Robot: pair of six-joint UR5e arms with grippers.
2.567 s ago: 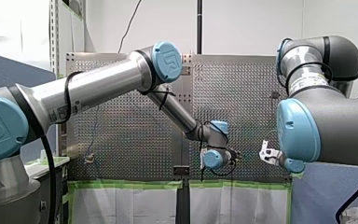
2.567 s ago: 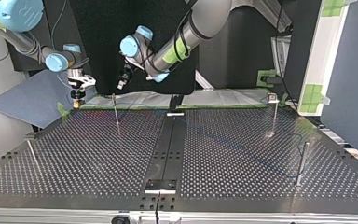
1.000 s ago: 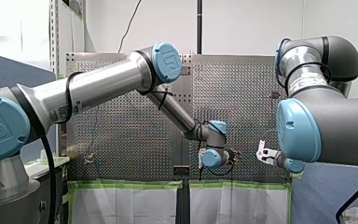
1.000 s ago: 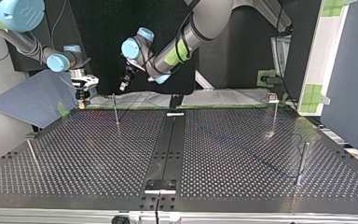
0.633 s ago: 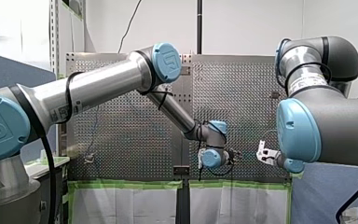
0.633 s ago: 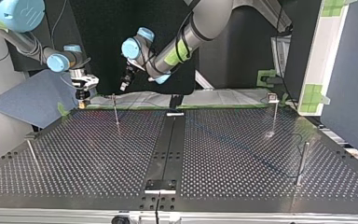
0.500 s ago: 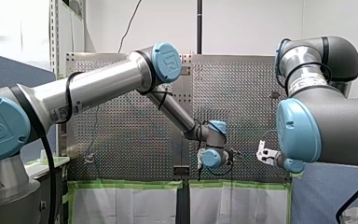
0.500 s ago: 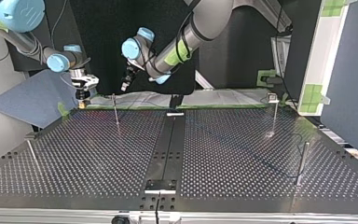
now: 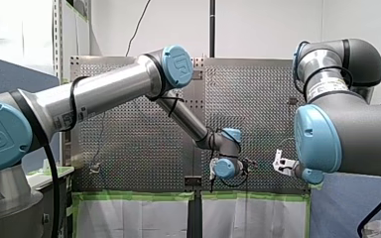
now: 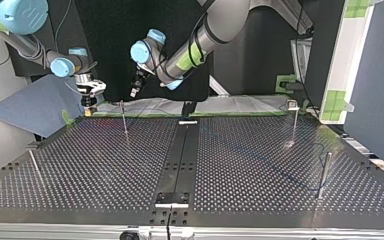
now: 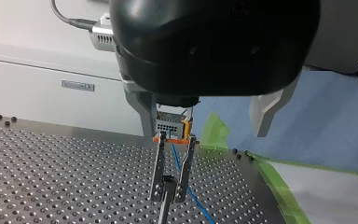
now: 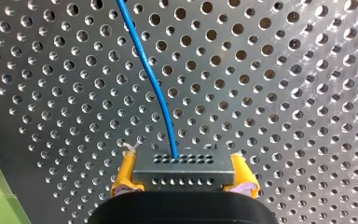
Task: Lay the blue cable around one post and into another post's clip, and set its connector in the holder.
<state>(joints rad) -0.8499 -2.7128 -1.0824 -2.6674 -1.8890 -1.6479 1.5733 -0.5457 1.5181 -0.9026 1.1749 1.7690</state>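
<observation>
Right wrist view is showing my right end effector point(image 12: 184, 179) clamping the grey connector point(image 12: 182, 164) between its yellow pads, the blue cable point(image 12: 154, 88) running out over the perforated counter point(image 12: 284, 93), while my left end effector point(image 11: 204, 130) is hanging open and empty, a clip post point(image 11: 170, 186) ahead of it.

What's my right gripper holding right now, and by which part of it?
The right gripper holds the grey rectangular connector by its two short sides, between yellow pads; the blue cable itself is ungripped.
</observation>
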